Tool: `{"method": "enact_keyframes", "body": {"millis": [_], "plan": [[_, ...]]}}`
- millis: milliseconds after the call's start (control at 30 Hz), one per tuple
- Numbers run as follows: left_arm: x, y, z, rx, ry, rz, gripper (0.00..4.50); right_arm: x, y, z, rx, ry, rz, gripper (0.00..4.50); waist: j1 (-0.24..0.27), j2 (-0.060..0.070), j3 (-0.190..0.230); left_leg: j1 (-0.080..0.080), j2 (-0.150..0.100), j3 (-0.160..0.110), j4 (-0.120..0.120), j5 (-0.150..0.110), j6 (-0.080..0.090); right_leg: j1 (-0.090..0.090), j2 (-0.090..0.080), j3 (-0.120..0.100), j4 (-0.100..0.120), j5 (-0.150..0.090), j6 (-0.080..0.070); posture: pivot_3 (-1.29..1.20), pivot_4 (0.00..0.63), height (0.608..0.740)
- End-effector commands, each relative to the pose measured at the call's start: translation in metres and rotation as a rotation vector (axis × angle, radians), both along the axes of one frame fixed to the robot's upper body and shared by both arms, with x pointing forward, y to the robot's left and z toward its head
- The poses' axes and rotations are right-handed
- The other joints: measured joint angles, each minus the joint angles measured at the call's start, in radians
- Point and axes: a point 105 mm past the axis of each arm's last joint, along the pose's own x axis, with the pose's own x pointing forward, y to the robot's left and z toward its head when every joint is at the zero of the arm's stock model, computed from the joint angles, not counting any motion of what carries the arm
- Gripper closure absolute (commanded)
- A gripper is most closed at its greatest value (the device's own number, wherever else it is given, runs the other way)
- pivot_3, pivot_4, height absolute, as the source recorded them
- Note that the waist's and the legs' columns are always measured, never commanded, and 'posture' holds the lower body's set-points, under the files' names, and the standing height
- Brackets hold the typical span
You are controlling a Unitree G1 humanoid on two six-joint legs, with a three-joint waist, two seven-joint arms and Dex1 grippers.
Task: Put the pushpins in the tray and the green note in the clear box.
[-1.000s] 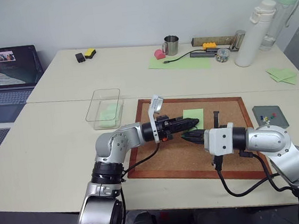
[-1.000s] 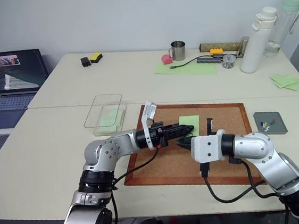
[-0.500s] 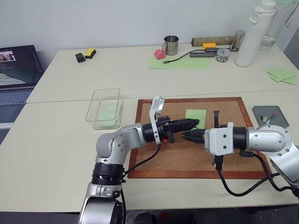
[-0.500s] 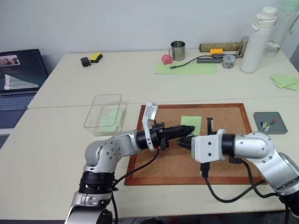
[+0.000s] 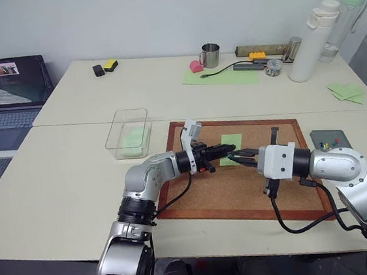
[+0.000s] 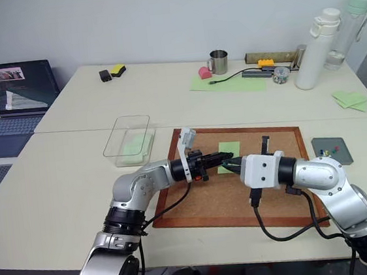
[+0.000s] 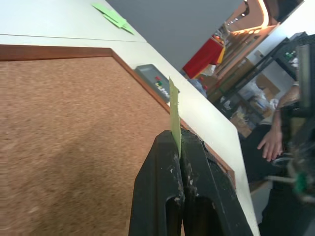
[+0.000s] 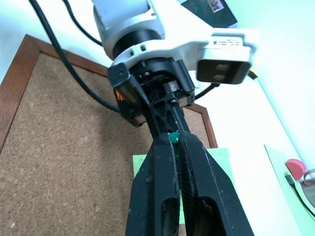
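Two-arm separation of a pinned note above the cork board (image 5: 239, 171). The left gripper (image 7: 177, 147) reaches level across the board, its jaws pressed together on the lower edge of the green note (image 7: 174, 115), which stands on edge in the left wrist view; holding the paper steady apparently lets the pin be drawn without tearing it. The right gripper (image 8: 175, 140) meets it nose to nose, jaws shut on a green pushpin (image 8: 173, 137), whose head shows at the fingertips just where they touch the note. The tray (image 5: 331, 139) lies on the tabletop beyond the board's right edge, with small coloured pins (image 5: 328, 142) already in it, so the right arm is the nearer one for delivering the pin. The clear box (image 5: 128, 133) rests to the left of the board, on the left arm's side, with some pale green paper visible inside; the note is presumably bound there once freed.
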Motion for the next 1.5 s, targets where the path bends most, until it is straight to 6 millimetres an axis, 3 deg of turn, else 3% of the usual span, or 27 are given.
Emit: {"method": "enact_keyframes", "body": {"millis": [33,167,267,400,500,567,700,1000,1300,1500], "plan": [[0.003,-0.005,0.017,-0.023,-0.075,0.0,4.48,-0.002,-0.01,0.018,0.098,-0.025,-0.068,4.5,0.001,0.0,0.0,0.0,0.0,0.0,0.0,0.0,0.0,0.0,0.0,0.0,0.0,0.0,0.0,0.0,0.15,0.74],[0.001,-0.008,0.032,-0.037,-0.16,-0.008,4.48,0.014,-0.051,0.033,0.337,0.03,-0.347,4.5,0.002,0.0,0.0,0.0,0.0,0.0,0.0,0.0,0.0,0.0,0.0,0.0,0.0,0.0,0.0,0.0,0.15,0.74],[-0.005,-0.01,0.038,0.005,-0.324,-0.033,4.48,0.025,-0.11,0.032,0.55,0.059,-0.669,4.5,0.005,0.0,0.0,0.0,0.0,0.0,0.0,0.0,0.0,0.0,0.0,0.0,0.0,0.0,0.0,0.0,0.15,0.74],[-0.029,-0.029,0.05,0.045,-0.631,-0.147,4.48,0.023,-0.195,0.004,0.74,0.113,-1.101,4.5,0.017,0.0,0.0,0.0,0.0,0.0,-0.001,0.002,-0.003,0.0,0.0,0.0,0.0,0.0,0.0,0.0,0.15,0.74],[-0.045,-0.046,0.053,0.044,-0.776,-0.202,4.48,0.022,-0.227,-0.019,0.784,0.176,-1.266,4.5,0.023,0.002,-0.001,0.0,-0.001,0.003,-0.001,0.001,-0.002,0.0,-0.001,0.002,-0.001,0.0,0.0,0.0,0.15,0.74],[-0.046,-0.051,0.049,0.075,-0.827,-0.2,4.48,0.025,-0.242,-0.026,0.82,0.208,-1.331,4.5,0.021,0.003,-0.001,0.0,-0.001,0.004,-0.001,0.0,-0.001,0.0,-0.001,0.003,0.0,0.0,0.0,0.0,0.15,0.74],[-0.039,-0.053,0.039,0.127,-0.854,-0.185,4.48,0.035,-0.255,-0.038,0.872,0.293,-1.374,4.5,0.005,0.006,-0.002,0.002,-0.001,0.005,-0.001,0.0,0.001,0.0,0.003,0.005,0.001,0.0,0.0,0.0,0.15,0.74],[-0.038,-0.047,0.035,0.147,-0.844,-0.166,4.48,0.052,-0.267,-0.051,0.962,0.405,-1.362,4.5,-0.003,0.007,-0.001,0.0,-0.001,0.005,-0.001,0.0,0.001,-0.001,0.005,0.005,0.0,0.0,0.0,0.0,0.15,0.74],[-0.037,-0.043,0.038,0.149,-0.829,-0.137,4.5,0.056,-0.256,-0.052,0.996,0.435,-1.304,2.63,-0.004,0.007,-0.001,0.0,0.0,0.005,-0.001,0.0,0.001,-0.001,0.005,0.005,0.0,0.0,0.0,0.0,0.15,0.74],[-0.034,-0.041,0.041,0.143,-0.809,-0.122,4.5,0.053,-0.251,-0.042,0.998,0.415,-1.262,1.21,-0.004,0.007,-0.001,0.0,0.0,0.005,-0.001,0.0,0.001,-0.001,0.005,0.004,0.0,0.0,0.0,0.0,0.15,0.74]]}}
